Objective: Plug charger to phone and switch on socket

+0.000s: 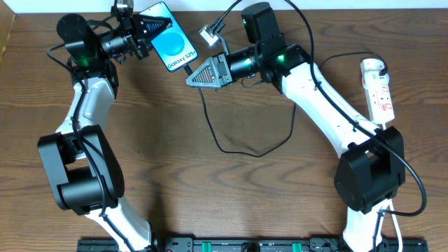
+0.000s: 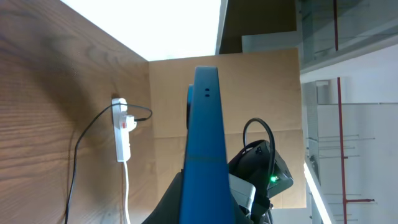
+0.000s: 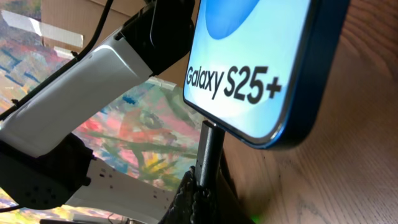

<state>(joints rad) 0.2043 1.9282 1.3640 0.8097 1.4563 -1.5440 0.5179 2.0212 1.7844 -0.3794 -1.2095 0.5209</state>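
Touching the phone — charger in right fingers.

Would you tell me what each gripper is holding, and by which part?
The left gripper holds the phone near the end away from its lettering; the right gripper pinches the charger at the cable end of its plug, by the phone's lettered end.

The only writing that can be read stands on the phone. In the right wrist view, dark letters on the pale band of its screen say "Galaxy S25+", near the middle of the frame. In the overhead view the same line appears very small on the screen, in the upper middle of the frame, and it seems to read the same. The socket at the right edge carries small red marks, too small to read.
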